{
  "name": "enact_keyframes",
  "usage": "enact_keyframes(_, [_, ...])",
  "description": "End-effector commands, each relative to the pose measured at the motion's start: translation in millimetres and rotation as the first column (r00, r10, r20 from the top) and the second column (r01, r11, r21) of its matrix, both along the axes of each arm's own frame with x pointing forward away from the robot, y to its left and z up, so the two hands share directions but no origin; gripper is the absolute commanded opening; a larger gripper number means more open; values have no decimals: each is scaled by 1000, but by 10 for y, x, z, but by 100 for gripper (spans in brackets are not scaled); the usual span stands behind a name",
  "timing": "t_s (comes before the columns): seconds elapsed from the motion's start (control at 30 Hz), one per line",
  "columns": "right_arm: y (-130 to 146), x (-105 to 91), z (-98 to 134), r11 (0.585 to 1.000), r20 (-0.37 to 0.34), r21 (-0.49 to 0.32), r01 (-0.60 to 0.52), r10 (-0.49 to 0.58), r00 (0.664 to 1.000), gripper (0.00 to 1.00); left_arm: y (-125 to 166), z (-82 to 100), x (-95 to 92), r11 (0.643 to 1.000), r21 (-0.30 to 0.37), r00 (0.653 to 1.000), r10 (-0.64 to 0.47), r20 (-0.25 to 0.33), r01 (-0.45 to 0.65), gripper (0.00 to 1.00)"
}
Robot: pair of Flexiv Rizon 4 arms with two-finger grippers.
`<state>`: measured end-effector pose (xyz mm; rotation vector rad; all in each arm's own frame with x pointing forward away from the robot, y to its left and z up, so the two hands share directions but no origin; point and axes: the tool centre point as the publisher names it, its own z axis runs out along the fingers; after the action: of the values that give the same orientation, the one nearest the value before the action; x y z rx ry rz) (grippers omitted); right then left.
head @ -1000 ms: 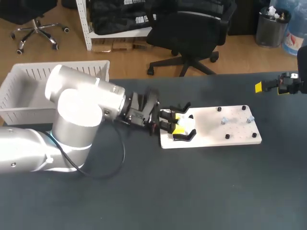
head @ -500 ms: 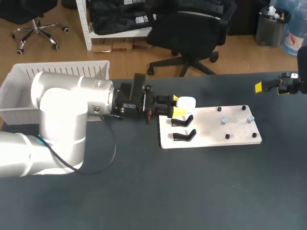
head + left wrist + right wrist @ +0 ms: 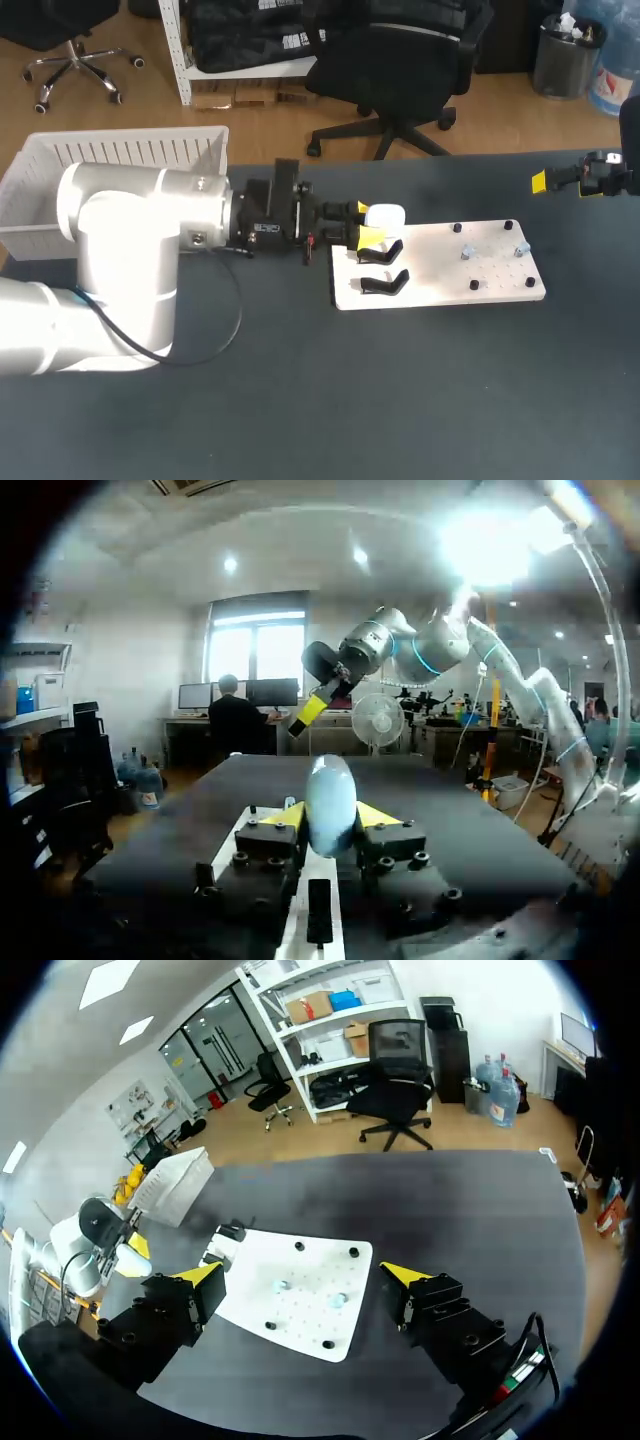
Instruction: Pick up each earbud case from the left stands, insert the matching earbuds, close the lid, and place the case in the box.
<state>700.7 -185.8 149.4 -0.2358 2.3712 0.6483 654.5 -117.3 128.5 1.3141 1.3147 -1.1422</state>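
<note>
The left gripper [image 3: 369, 226] grips the white earbud case [image 3: 387, 214] from two sides, just beside the black stands [image 3: 383, 283] on the white board [image 3: 470, 262]. The right gripper [image 3: 305, 1274] hangs spread wide over the bench [image 3: 400, 400].

Head looks down from above — right wrist shares the board [image 3: 440, 272].

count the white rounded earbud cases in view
1. The white rounded earbud case is held between the left gripper's yellow tips, by the flat white board's left end. The black stands there look empty; another could be hidden.
</note>
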Motion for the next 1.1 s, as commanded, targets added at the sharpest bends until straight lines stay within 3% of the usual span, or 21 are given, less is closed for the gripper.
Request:
enact_keyframes(0.03, [-5,2,2,1000,-1,0,-1,1,1000,100,-4,-9,-17,1000,-4,1000,8,3,-8,0])
enact_keyframes(0.17, [-5,2,2,1000,-1,0,-1,1,1000,100,-4,-9,-17,1000,-4,1000,8,3,-8,0])
enact_keyframes(0.37, [120,-78,64,999,10,-7,-37,37,999,100,-22,28,-55,998,-54,1000,10,3,-10,0])
enact_keyframes(0.77, [537,-500,287,988,33,-26,-151,152,988,100,-156,7,-33,995,-74,998,-69,1,69,0])
enact_keyframes(1.1, [905,-737,198,972,-13,-24,-232,232,973,100,-192,-25,17,993,-87,997,-83,3,83,0])
